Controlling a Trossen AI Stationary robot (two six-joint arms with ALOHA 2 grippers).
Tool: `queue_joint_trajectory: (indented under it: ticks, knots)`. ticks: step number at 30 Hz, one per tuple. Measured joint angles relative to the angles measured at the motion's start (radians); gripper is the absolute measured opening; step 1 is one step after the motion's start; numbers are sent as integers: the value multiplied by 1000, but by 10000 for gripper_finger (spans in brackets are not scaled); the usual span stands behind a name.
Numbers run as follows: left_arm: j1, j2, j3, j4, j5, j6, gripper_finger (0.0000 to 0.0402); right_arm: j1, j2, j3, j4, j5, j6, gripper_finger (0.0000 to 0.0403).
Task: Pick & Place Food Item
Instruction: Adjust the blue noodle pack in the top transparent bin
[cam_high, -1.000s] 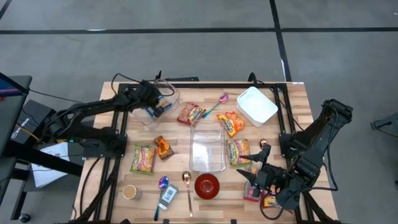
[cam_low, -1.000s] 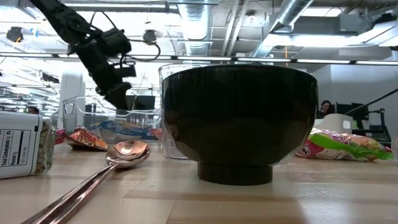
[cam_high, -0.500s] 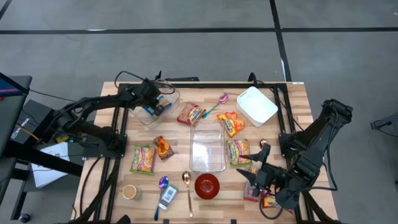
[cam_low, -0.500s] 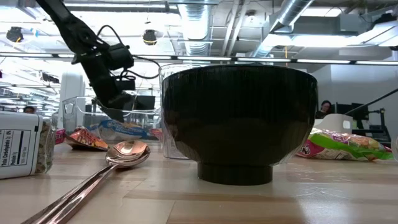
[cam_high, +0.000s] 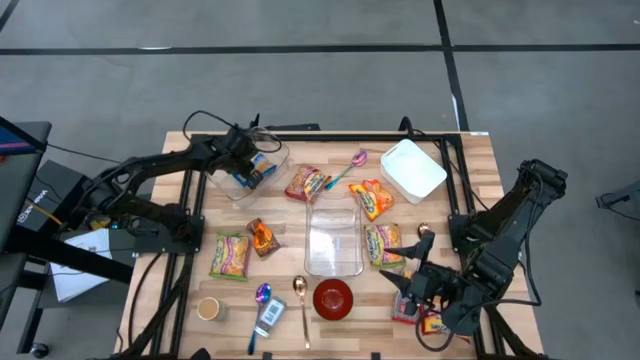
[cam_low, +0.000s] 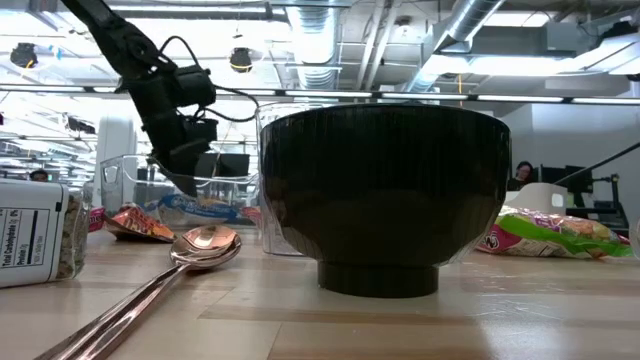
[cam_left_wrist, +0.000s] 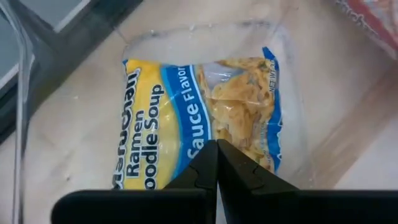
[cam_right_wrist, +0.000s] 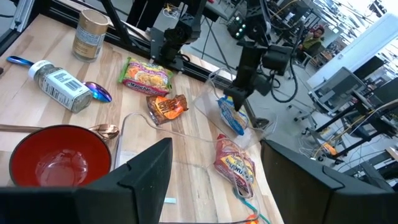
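A blue-and-yellow ramen packet (cam_left_wrist: 199, 118) lies flat on the bottom of a clear plastic container (cam_high: 270, 158) at the table's far left. My left gripper (cam_left_wrist: 216, 149) is shut and points steeply down into that container, its tips right over the packet's middle; it also shows in the low view (cam_low: 182, 183). My right gripper (cam_right_wrist: 214, 180) stands open near the table's front right corner (cam_high: 412, 287), raised above the table with nothing between its fingers. My left gripper comes at the ramen packet from above with shut fingers. The fingers themselves hide the spot under their tips, so I cannot tell whether they touch the packet.
A second clear container (cam_high: 333, 240) sits mid-table and a white lidded box (cam_high: 412, 170) at the far right. Several snack packets lie around them. A red bowl (cam_high: 333, 298), spoons, a spice jar (cam_high: 270, 315) and a small cup (cam_high: 208, 308) stand along the near edge.
My left gripper has sunk a little into the clear container toward the ramen packet and tipped more steeply down, staying shut. The packet has stayed where it was.
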Motion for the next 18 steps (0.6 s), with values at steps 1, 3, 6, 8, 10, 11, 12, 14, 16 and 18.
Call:
queue_joint_trajectory:
  ticks: [1,3,6,8,10,11,12,14,16,18]
  knots:
    - [0,9,0,1,0,-1,0,0,0,0,0,0,0,240]
    - [-3,29,0,5,10,-2,0,0,0,0,0,0,0,240]
    - [-4,59,3,41,24,-3,0,0,0,0,0,0,0,240]
    - [-4,80,4,86,24,-3,0,0,0,0,0,0,0,240]
    - [-1,98,4,134,24,-3,0,0,0,0,0,0,0,240]
    - [1,108,4,158,24,-3,0,0,0,0,0,0,0,240]
    - [3,118,3,178,24,-3,0,0,0,0,0,0,0,240]
    - [11,132,3,206,24,-4,0,0,0,0,0,0,2,240]
    - [22,144,4,225,26,-4,0,1,0,0,0,0,3,240]
    - [34,151,5,231,26,-4,0,2,0,0,0,0,3,240]
